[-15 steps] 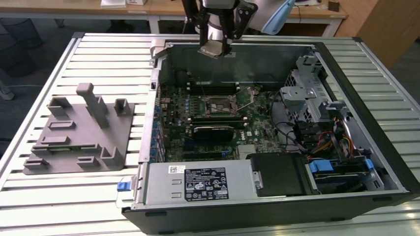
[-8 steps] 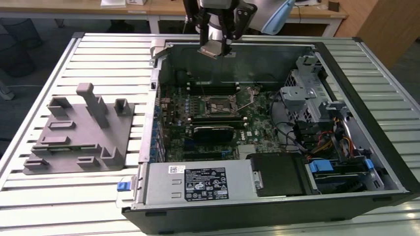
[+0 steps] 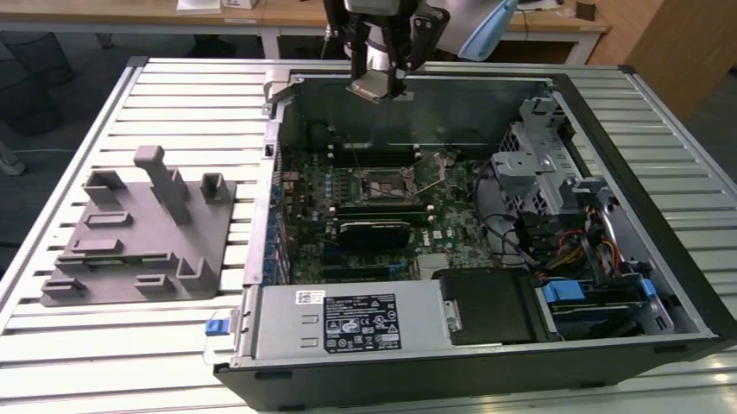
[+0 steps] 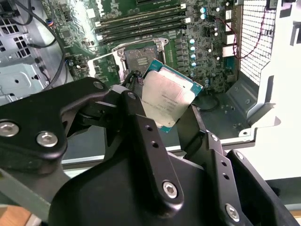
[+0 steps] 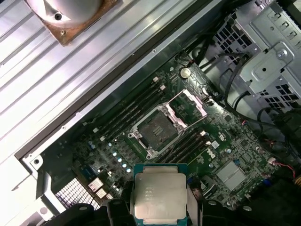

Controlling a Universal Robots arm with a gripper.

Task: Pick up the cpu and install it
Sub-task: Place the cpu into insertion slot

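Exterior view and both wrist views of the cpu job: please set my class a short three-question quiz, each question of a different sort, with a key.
1. True or false: the cpu sits in the socket.
2. Multiple choice: what lies to the exterior view's left of the computer case? A. a grey tray with upright blocks; B. a keyboard; C. a monitor.
3. Fill in the blank: the fingers of the gripper are shut on the ____.

Key: 1 false, it is held above the open case; 2 A; 3 cpu.
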